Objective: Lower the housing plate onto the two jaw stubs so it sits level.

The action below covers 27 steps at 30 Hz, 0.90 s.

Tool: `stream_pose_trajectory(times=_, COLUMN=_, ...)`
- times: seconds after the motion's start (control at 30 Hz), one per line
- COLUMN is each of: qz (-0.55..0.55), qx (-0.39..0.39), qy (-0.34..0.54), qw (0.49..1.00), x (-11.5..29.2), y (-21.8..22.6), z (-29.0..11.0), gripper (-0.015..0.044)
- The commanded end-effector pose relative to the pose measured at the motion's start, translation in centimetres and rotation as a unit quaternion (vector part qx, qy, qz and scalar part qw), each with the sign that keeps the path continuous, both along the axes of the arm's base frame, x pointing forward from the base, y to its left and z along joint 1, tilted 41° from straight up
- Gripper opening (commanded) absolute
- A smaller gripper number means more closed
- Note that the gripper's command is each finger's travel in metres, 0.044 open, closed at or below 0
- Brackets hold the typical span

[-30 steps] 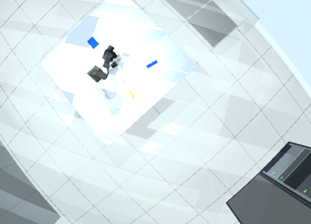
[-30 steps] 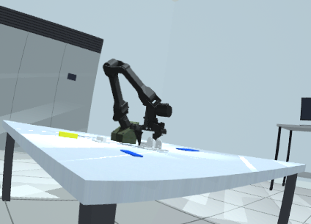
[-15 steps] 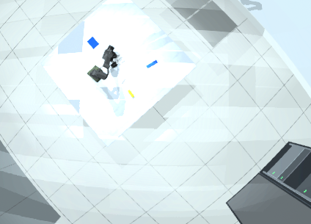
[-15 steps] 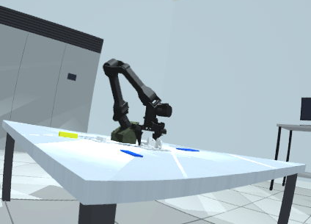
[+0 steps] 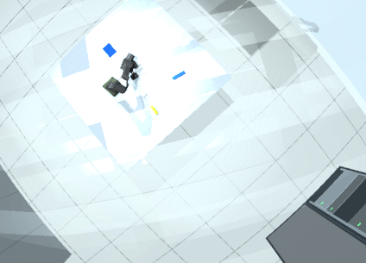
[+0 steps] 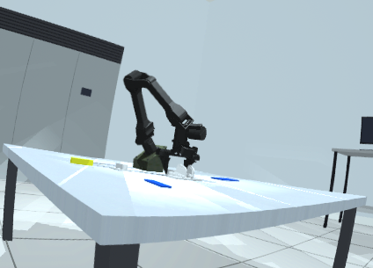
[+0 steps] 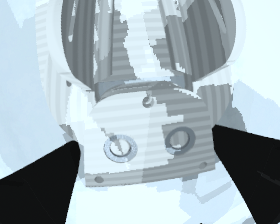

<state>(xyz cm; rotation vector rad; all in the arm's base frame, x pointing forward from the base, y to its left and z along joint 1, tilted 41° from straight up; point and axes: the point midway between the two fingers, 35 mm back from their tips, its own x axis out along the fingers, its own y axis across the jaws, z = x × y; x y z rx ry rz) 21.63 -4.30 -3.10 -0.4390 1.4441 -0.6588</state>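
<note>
The pale housing plate lies between my two black fingers in the wrist view, with two ring-edged round holes across its middle. Curved jaws extend beyond its far edge, one on each side. Their stubs are hidden under the plate, and whether it sits fully level cannot be told. My gripper is open, low over the table, with one finger on each side of the plate. A gap shows at the left finger; the right fingertip is very close to the plate's edge.
The white table carries a blue square, a blue bar and a yellow bar. A small white block lies between the yellow bar and the arm's base.
</note>
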Motion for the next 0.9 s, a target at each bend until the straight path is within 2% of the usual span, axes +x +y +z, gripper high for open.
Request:
stream_pose_trajectory(times=0.0, qz=0.000, qx=0.000, qy=0.001, qw=1.000, x=0.0, y=0.0, z=0.0, gripper=0.0440)
stream_pose_trajectory(times=0.23, qz=0.001, qx=0.002, qy=0.001, qw=1.000, x=0.2, y=1.0, z=1.0, gripper=0.0440)
stream_pose_trajectory(times=0.47, qz=0.000, qx=0.002, qy=0.000, qw=1.000, x=0.0, y=4.9, z=5.6, gripper=0.0440)
stream_pose_trajectory(times=0.67, qz=0.006, qx=0.000, qy=0.002, qw=1.000, x=0.1, y=4.6, z=5.0, gripper=0.0440)
stream_pose_trajectory(times=0.87, qz=0.001, qx=0.003, qy=0.001, qw=1.000, x=-1.1, y=7.9, z=9.0, gripper=0.0440)
